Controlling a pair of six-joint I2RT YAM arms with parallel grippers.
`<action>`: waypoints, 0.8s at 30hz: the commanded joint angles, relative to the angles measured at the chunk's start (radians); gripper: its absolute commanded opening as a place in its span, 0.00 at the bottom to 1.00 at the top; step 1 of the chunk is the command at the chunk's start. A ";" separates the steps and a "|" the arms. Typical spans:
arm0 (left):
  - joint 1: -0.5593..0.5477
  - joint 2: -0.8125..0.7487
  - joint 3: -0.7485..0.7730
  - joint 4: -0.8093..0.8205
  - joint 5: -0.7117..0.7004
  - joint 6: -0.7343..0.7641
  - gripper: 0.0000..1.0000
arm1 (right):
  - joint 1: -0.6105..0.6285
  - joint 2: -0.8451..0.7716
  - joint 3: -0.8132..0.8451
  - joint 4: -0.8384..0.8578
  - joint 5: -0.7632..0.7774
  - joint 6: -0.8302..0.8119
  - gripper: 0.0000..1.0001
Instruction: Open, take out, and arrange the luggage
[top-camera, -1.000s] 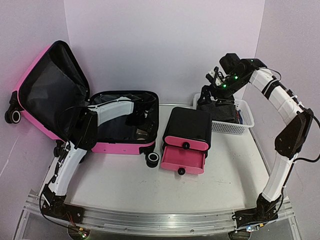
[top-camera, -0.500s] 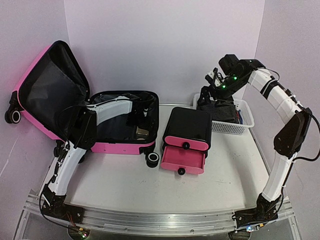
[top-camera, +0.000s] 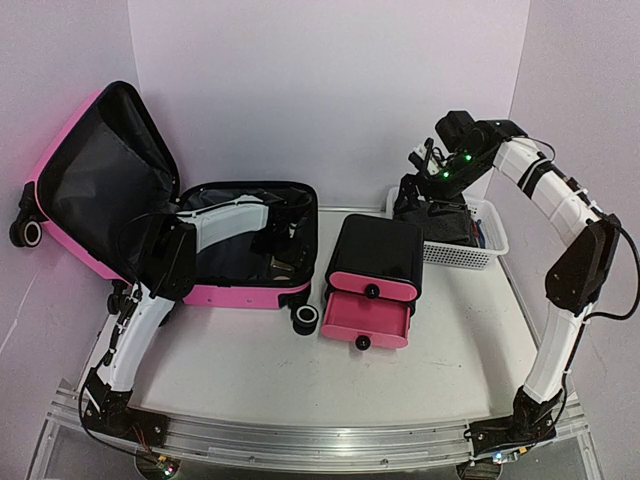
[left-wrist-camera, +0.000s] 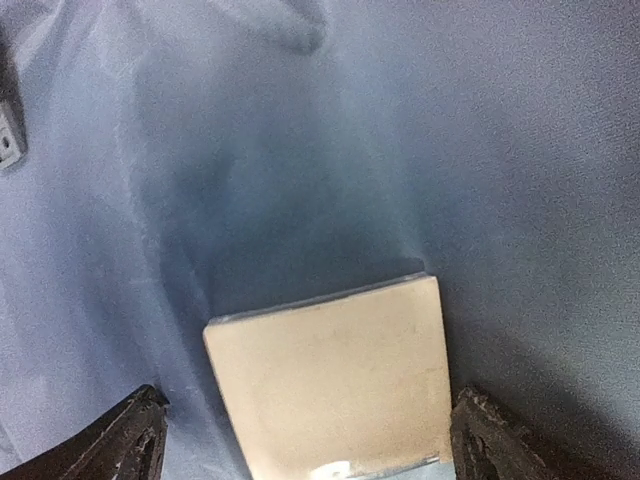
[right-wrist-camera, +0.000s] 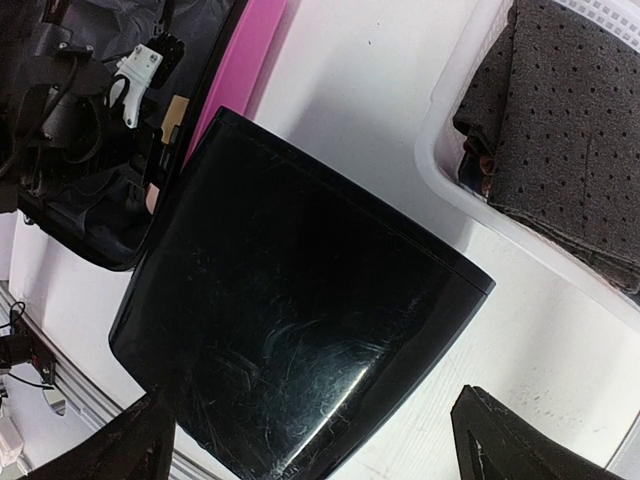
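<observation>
Luggage: the hot-pink hard-shell suitcase (top-camera: 240, 294) lies open on the left half of the white bench (top-camera: 450, 340). Its base lies flat and its black-lined lid (top-camera: 100, 180) is thrown back, tilted up to the left. One small wheel (top-camera: 305, 318) shows at the near right corner, just beside the cabinet.

In the base I see the left claw (left-wrist-camera: 310, 440) with its jaws spread wide and gripping nothing. It hangs over a flat beige rectangular piece (left-wrist-camera: 330, 370) that lies on the dark lining. I cannot tell what the piece is.

The small black cabinet (top-camera: 375, 250) stands between the suitcase and the basket. Its upper pink drawer (top-camera: 372, 285) is in and its lower pink drawer (top-camera: 365, 320) is pulled out. I cannot see what the drawers hold.

The white mesh plastic basket (top-camera: 465, 255) sits at the back right and holds dark perforated material (right-wrist-camera: 570, 130).

The right claw (right-wrist-camera: 325, 445) is released and empty, raised near the basket's left end. Its camera looks down on the cabinet top.

Against the frame a second ago, the suitcase, cabinet and basket are in the same places. Both claws are as wide as before. The right arm's elbow has drawn slightly inward, and the left claw has shifted only a little inside the base.
</observation>
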 joint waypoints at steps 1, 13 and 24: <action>0.004 0.031 0.003 -0.063 -0.100 0.034 1.00 | -0.004 0.005 0.038 0.011 -0.012 0.000 0.98; 0.049 -0.076 -0.038 -0.100 -0.217 0.000 0.93 | -0.006 0.014 0.048 0.011 -0.015 -0.003 0.98; 0.160 -0.079 0.003 -0.086 0.239 -0.073 0.61 | -0.006 0.022 0.051 0.012 -0.028 0.004 0.98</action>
